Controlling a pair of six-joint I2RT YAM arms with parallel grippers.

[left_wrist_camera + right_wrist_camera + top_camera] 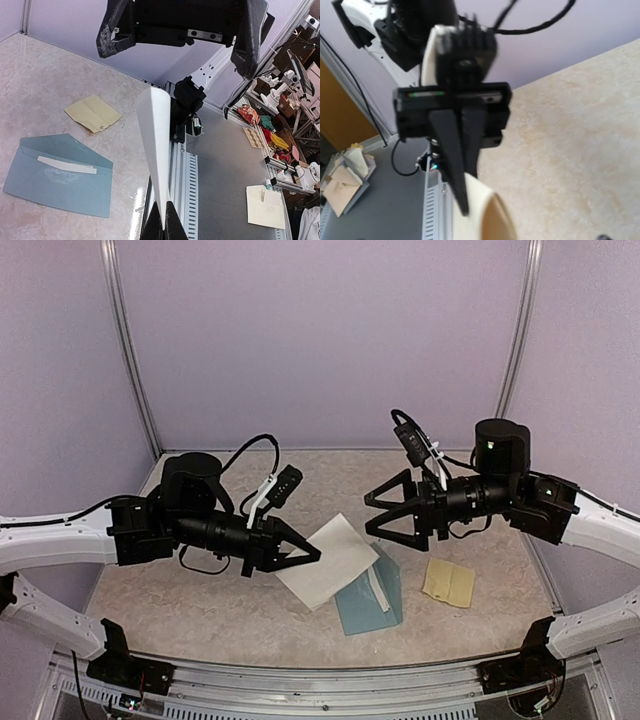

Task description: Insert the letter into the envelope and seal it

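Here the left hand (314, 552) pinches the letter (335, 562); the right hand (372, 518) gapes wide, empty; the envelope (362, 602) lies on the desk (200, 610).

Lavender walls (320, 340) are boxing me in ahead and on both sides; beige marbled tabletop (200, 610) is sitting underneath, evenly lit.

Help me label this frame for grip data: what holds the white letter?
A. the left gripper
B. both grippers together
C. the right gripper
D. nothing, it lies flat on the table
A: the left gripper is pinched shut on the left edge of the letter, which stands up off the table, while the right gripper has its jaws spread and does not touch it.
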